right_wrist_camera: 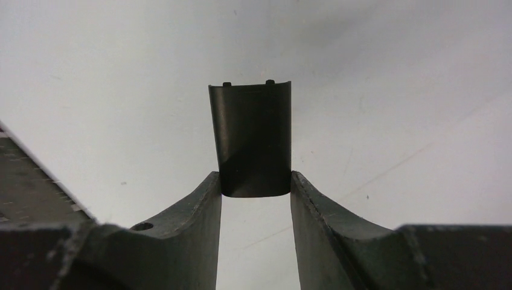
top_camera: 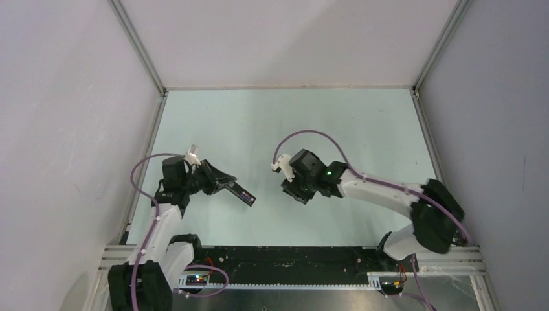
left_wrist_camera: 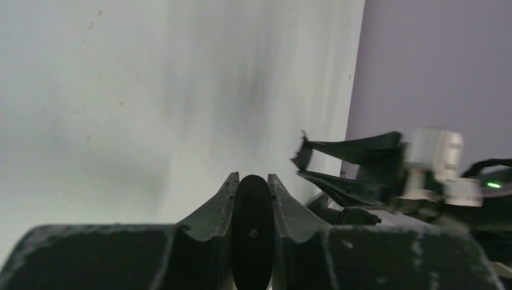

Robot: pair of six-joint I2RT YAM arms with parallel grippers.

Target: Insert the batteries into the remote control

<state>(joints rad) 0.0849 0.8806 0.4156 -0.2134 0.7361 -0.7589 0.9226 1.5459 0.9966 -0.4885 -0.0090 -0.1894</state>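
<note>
My left gripper (top_camera: 223, 183) (left_wrist_camera: 252, 177) is shut on the remote control (top_camera: 241, 193) (left_wrist_camera: 252, 232), a slim black bar held above the table and pointing right and toward the near edge. A small blue-purple streak (top_camera: 242, 192) shows on its upper face near the free end; the batteries are otherwise not discernible. My right gripper (top_camera: 291, 190) (right_wrist_camera: 255, 176) hangs a short way to the right of the remote's free end. Its fingertips are shut on the side edges of a small loose black cover plate (right_wrist_camera: 250, 133), which sticks out beyond them.
The pale green table (top_camera: 285, 123) lies between grey walls with metal frame rails (top_camera: 139, 45). In the left wrist view the right gripper's fingers (left_wrist_camera: 338, 163) appear close by on the right. A black strip with cabling (top_camera: 285, 259) runs along the near edge.
</note>
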